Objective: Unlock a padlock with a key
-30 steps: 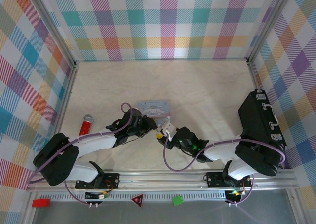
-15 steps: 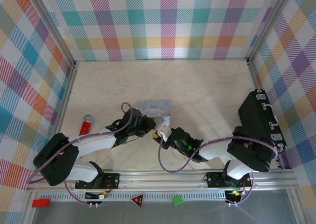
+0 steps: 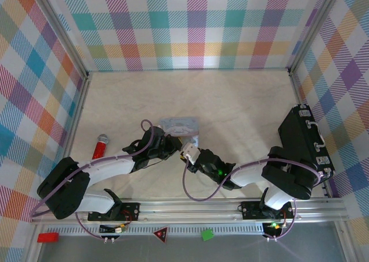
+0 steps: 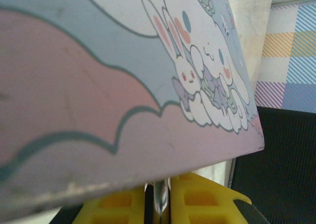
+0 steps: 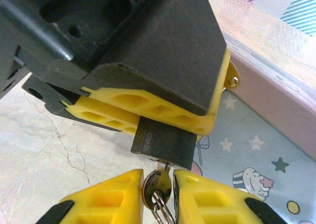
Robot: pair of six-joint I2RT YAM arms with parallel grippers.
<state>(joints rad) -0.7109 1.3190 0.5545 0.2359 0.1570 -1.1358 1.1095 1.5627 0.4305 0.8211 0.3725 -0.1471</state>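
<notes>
Jaws of the left gripper [image 4: 158, 204] are clamping the small, stiff, probably light padlock [image 5: 163, 141] at the tin's [image 3: 179, 125] 6 o'clock, while the right gripper's [image 5: 158, 194] are flanking (pinching or not, I cannot tell) the thin, slippery-looking key's [image 5: 157, 184] flat head, which is offering the best hold.

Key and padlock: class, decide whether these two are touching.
Touching. The right wrist view shows the key pushed up into the underside of the padlock, with no gap between them.
</notes>
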